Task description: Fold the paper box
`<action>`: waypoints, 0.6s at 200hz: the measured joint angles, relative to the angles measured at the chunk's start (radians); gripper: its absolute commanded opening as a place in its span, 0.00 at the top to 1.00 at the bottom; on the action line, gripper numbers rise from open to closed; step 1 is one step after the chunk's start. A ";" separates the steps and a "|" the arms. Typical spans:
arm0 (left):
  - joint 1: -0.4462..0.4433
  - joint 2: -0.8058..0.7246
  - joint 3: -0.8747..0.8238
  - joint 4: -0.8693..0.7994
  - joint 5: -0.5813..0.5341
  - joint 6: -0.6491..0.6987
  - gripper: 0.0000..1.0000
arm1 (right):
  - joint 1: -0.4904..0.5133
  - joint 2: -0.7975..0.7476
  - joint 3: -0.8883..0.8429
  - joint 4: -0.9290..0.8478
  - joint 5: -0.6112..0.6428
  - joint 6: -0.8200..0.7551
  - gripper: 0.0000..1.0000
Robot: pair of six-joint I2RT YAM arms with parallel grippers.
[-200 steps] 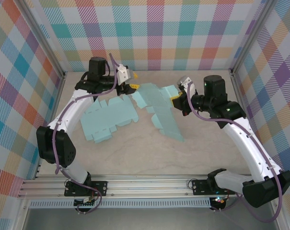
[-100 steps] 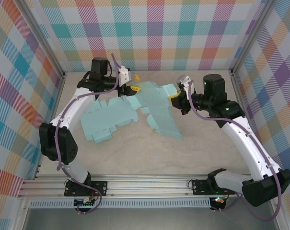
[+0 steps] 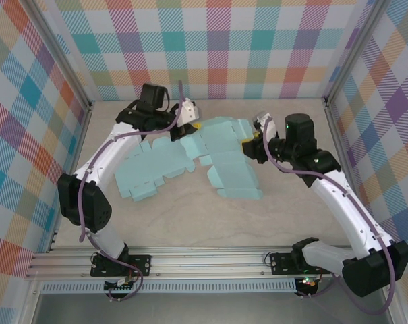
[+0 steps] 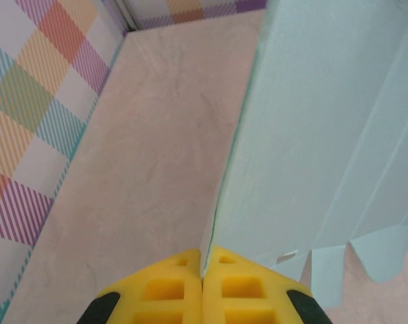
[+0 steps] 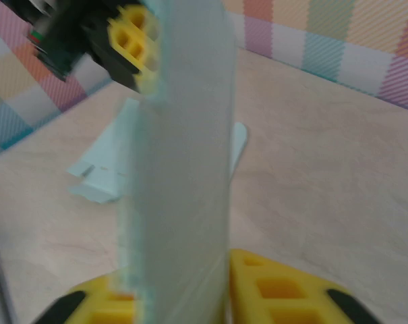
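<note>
Over on the left of the table (image 3: pixel 190 216), at about 9 o'clock from its middle, a second pale blue cut-out sheet (image 3: pixel 150 172) lies flat, tabs and notches showing, and nothing touches it. The left arm (image 3: pixel 106 158) arches over it toward the back wall (image 3: pixel 217 47).

The left fingers (image 3: pixel 192 125) sit at the far left corner of the paper box (image 3: pixel 224 155), roughly its 10 o'clock. From the left wrist camera the yellow fingers (image 4: pixel 190 270) are pressed together with the edge of the paper box (image 4: pixel 311 135) pinched in the seam between them, so that corner is held. The sheet rises away from the pinch toward 1 o'clock, with fold lines running along it and a cut tab hanging at its lower right.

In the middle, just behind the table's centre, the paper box is a pale blue sheet, still mostly unfolded, spanning the gap between the two arms. Its front panel reaches toward 6 o'clock and hangs above the table.

On the right, the right fingers (image 3: pixel 247 142) meet the box's right edge at about 2 o'clock. On the right wrist camera the yellow fingers (image 5: pixel 257 277) stand a narrow way apart, with the paper box (image 5: pixel 183 169) rising edge-on between them (the picture is blurred here). I cannot tell whether they press on it. The left arm's yellow fingers show at that sheet's far end, at 11 o'clock.
</note>
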 measured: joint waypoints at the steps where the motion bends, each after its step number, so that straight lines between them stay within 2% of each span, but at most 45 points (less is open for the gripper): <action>1: -0.003 0.000 0.003 -0.003 -0.004 0.000 1.00 | 0.000 -0.003 -0.005 -0.002 0.006 0.008 0.58; 7: -0.023 0.000 0.020 -0.023 -0.029 -0.001 1.00 | 0.000 -0.013 -0.023 -0.003 0.026 0.020 0.51; 19: -0.054 0.000 0.053 -0.054 -0.078 -0.005 1.00 | -0.006 -0.035 -0.059 -0.008 0.069 0.057 0.48; 33: -0.082 0.005 0.092 -0.094 -0.124 -0.013 1.00 | -0.017 -0.060 -0.087 -0.021 0.111 0.095 0.38; 47: -0.105 0.025 0.145 -0.119 -0.185 -0.020 1.00 | -0.037 -0.089 -0.102 -0.036 0.159 0.138 0.32; 57: -0.122 0.043 0.167 -0.121 -0.243 -0.023 1.00 | -0.056 -0.114 -0.105 -0.053 0.192 0.182 0.23; 72: -0.153 0.072 0.175 -0.121 -0.343 -0.023 1.00 | -0.079 -0.156 -0.106 -0.076 0.235 0.223 0.19; 86: -0.190 0.109 0.175 -0.119 -0.423 -0.022 1.00 | -0.097 -0.199 -0.105 -0.105 0.276 0.262 0.07; 120: -0.245 0.202 0.179 -0.113 -0.554 -0.007 1.00 | -0.140 -0.256 -0.050 -0.218 0.371 0.354 0.01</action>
